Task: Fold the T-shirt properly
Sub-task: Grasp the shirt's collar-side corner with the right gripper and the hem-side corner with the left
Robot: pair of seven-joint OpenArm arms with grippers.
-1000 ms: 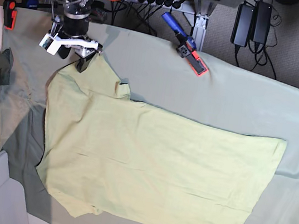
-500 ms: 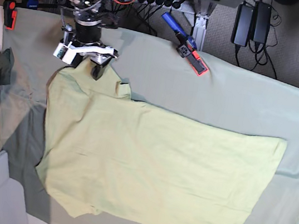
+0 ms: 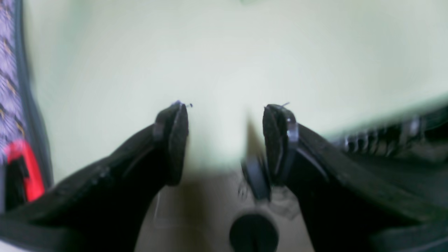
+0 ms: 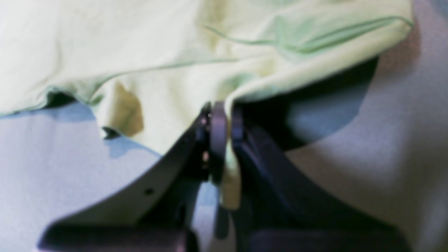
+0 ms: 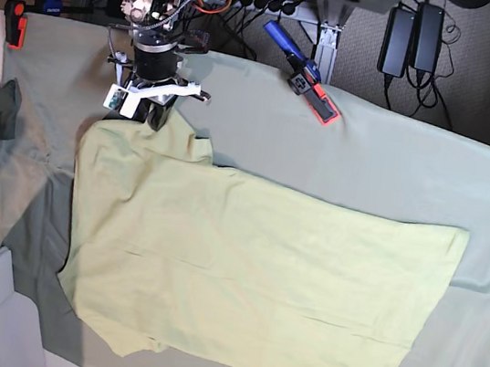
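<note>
Right gripper (image 4: 220, 122) clamps the T-shirt (image 5: 249, 277) sleeve edge; left gripper (image 3: 224, 140) open, moving. Next: bring left gripper to the T-shirt.

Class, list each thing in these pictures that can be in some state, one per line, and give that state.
T-shirt: spread flat on the table cloth, one corner pinched.
Right gripper: shut on the T-shirt's edge.
Left gripper: open, holding nothing.
Table cloth: laid out under the T-shirt, held by a clamp.
Clamp: gripping the table cloth's far edge.
</note>
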